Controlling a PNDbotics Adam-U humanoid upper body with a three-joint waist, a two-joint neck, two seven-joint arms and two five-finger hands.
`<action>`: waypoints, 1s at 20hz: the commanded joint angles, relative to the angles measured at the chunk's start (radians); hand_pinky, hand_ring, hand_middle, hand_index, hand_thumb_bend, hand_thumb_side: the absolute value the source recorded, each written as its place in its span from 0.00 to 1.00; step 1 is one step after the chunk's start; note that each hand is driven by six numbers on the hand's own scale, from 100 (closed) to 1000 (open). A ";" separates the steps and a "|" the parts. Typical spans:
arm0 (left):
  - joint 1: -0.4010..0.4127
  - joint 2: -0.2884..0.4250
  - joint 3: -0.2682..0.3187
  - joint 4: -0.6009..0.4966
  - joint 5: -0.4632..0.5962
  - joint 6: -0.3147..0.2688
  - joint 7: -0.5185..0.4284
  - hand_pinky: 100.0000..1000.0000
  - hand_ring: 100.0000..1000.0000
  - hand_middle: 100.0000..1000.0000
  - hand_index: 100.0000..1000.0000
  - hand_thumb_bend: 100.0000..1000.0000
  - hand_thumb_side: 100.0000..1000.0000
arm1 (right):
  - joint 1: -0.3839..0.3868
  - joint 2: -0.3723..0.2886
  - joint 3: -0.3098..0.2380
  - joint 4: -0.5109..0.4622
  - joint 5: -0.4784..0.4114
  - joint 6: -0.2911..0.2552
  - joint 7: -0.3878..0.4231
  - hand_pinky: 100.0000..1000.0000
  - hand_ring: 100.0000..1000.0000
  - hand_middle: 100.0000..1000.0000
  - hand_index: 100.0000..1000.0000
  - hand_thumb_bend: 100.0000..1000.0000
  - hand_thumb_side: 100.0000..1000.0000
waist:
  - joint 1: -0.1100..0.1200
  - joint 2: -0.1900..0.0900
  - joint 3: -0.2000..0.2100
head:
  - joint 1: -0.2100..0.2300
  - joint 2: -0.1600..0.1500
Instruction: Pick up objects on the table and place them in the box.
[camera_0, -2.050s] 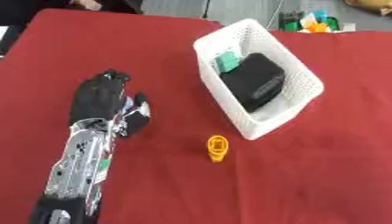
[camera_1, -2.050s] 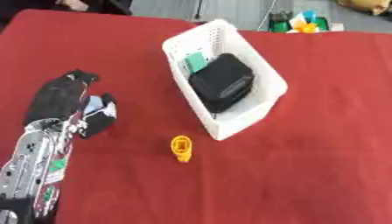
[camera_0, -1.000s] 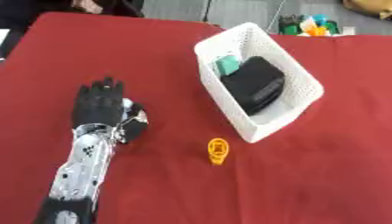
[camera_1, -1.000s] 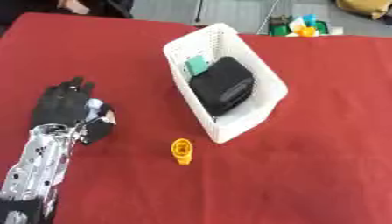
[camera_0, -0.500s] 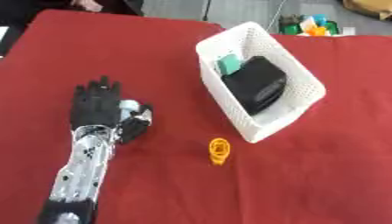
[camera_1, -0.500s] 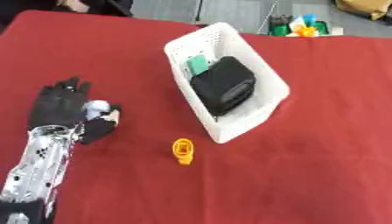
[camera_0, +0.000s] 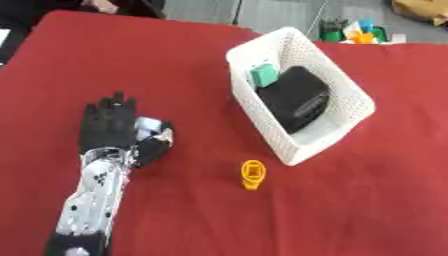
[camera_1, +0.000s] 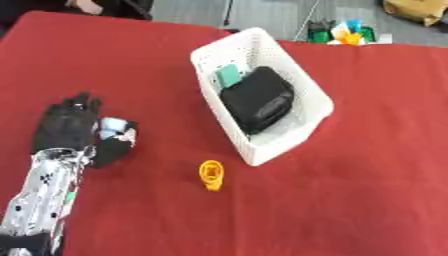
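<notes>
My left hand (camera_0: 107, 125) lies on the red table at the left, back up, fingers straight and spread, pointing away from me. A small pale blue and white object (camera_0: 147, 123) sits in the gap between its thumb and fingers, touching the thumb. A small orange object (camera_0: 252, 174) lies on the cloth in front of the white mesh box (camera_0: 241, 50). The box stands right of centre and holds a black case (camera_0: 293, 97) and a green item (camera_0: 264, 75). My right hand shows in neither view.
The red tablecloth (camera_0: 367, 200) covers the whole table. Small colourful items (camera_0: 354, 30) stand beyond the far edge at the upper right. A person's dark sleeve (camera_0: 105, 6) shows at the far left edge.
My left hand has drawn back a little toward me and its fingers have stayed open. The pale object stays by its thumb. The box and orange object have not moved.
</notes>
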 joint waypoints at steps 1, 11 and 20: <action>-0.003 0.003 0.012 0.000 0.012 0.013 -0.005 1.00 1.00 1.00 1.00 0.30 1.00 | 0.002 -0.001 -0.001 -0.023 -0.009 -0.007 0.000 0.75 0.73 0.57 0.70 0.09 1.00 | 0.000 -0.016 0.001 | -0.002 -0.013; 0.001 0.000 0.025 0.053 0.041 0.027 -0.016 1.00 1.00 1.00 1.00 0.28 1.00 | 0.001 0.000 0.003 -0.023 -0.009 -0.009 0.004 0.75 0.73 0.57 0.70 0.09 1.00 | -0.003 -0.014 0.007 | -0.003 -0.015; -0.002 -0.001 0.028 0.088 0.060 0.035 -0.002 1.00 1.00 1.00 1.00 0.22 1.00 | 0.001 0.000 0.004 -0.023 -0.008 -0.010 0.006 0.75 0.73 0.57 0.70 0.10 1.00 | -0.003 -0.011 0.006 | -0.002 -0.018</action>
